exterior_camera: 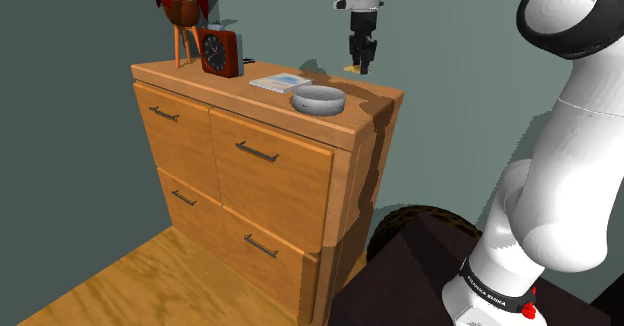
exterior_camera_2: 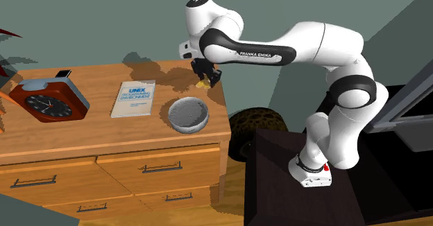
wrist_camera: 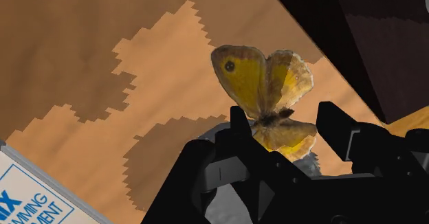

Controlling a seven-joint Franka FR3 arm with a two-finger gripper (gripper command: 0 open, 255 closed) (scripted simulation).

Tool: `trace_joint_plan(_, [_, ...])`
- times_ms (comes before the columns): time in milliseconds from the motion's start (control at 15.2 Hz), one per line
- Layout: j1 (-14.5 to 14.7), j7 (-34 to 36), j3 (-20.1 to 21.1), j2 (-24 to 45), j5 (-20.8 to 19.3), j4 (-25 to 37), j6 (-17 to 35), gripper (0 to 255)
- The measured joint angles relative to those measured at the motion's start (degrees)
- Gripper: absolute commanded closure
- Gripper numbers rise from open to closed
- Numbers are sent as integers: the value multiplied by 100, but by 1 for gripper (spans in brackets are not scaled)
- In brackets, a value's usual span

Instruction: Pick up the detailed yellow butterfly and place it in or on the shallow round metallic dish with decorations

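Yellow butterfly [wrist_camera: 264, 85] in black gripper's [wrist_camera: 282, 117] clasp above wooden dresser [exterior_camera: 262, 164]

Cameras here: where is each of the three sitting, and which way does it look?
Shoulder view: beside and a little behind the stand, looking down over the dresser; the white arm rises at its right, the gripper hangs beyond the dish.
Second exterior view: high over the dresser's front, looking down on its top; the whole arm and stand show.
Wrist view: on the hand, looking along the gripper at the butterfly it holds.
Shared: both outside views show the clock, book and dish.
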Motion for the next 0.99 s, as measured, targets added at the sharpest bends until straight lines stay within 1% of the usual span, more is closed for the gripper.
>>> trace_joint_plan(132, [55, 117, 61, 281, 139, 296, -66, 255])
trace_joint_plan(198, [148, 272, 139, 266, 127, 319, -125, 255])
trace_joint_plan(462, [254, 544, 273, 854, 392, 1124, -429, 255])
trace_joint_plan(528, [333, 675, 328, 873, 397, 1123, -424, 255])
trace_joint_plan(660, [349, 778, 380, 1188, 529, 1520, -543, 255])
trace_joint_plan(792, [373, 827, 400, 1225, 543, 1503, -497, 255])
trace_joint_plan(990, [421, 894, 418, 1165, 516, 1209, -265, 255])
